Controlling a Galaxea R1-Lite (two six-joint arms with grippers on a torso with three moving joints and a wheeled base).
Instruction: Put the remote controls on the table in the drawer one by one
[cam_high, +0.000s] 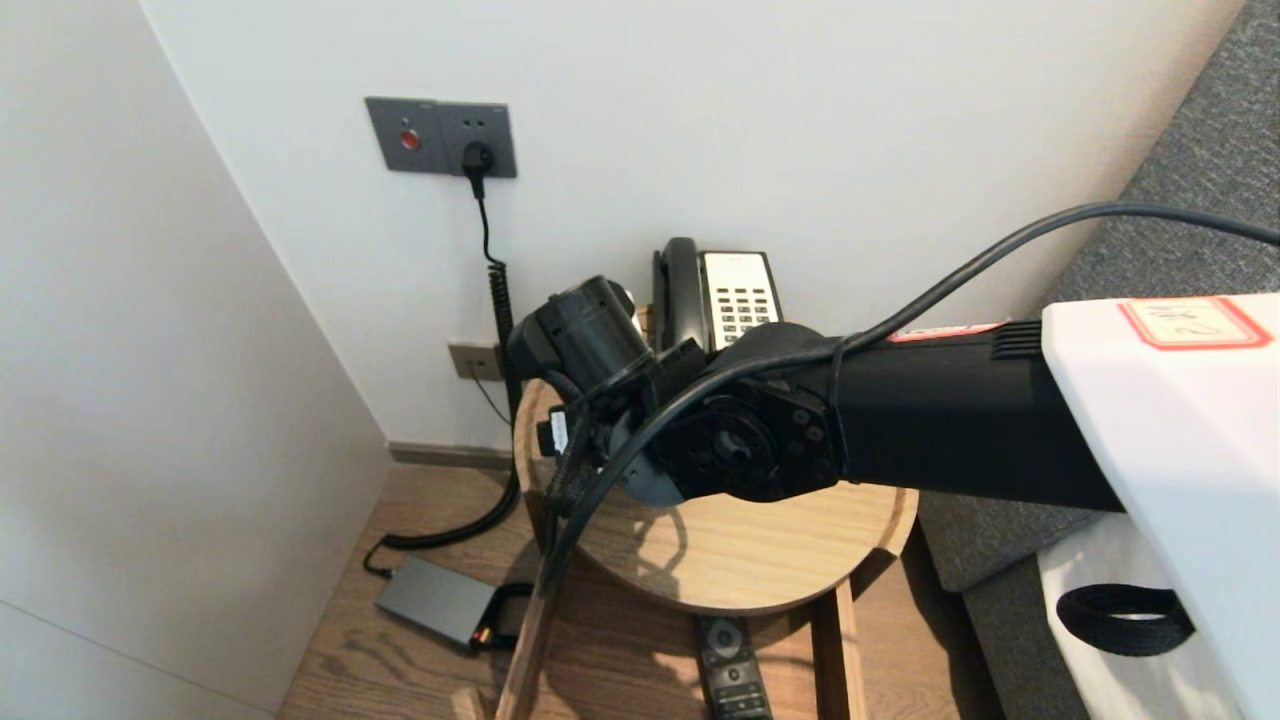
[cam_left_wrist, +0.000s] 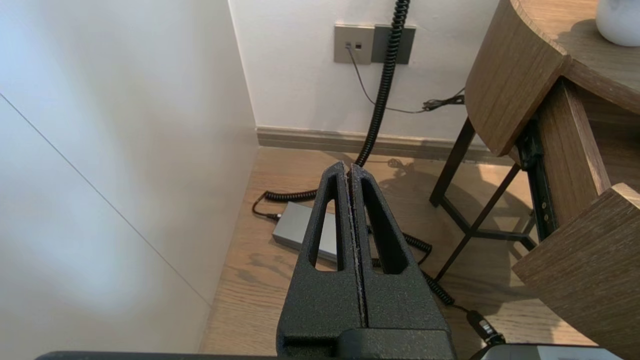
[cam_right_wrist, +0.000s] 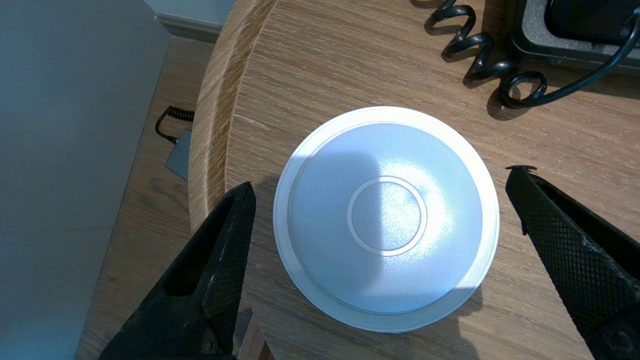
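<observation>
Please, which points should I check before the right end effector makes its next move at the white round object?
1. Right end effector open: ok.
2. White round object centred between fingers: ok.
3. Coiled cord clear of fingers: ok.
4. Object wholly on table: ok, near rim.
5. Gap above object: cannot tell.
6. Left end effector shut, parked beside table: ok.

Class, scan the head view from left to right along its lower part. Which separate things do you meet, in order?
Grey power adapter on the floor → black remote control lying between the wooden rails → black ring on the robot's white body.
</observation>
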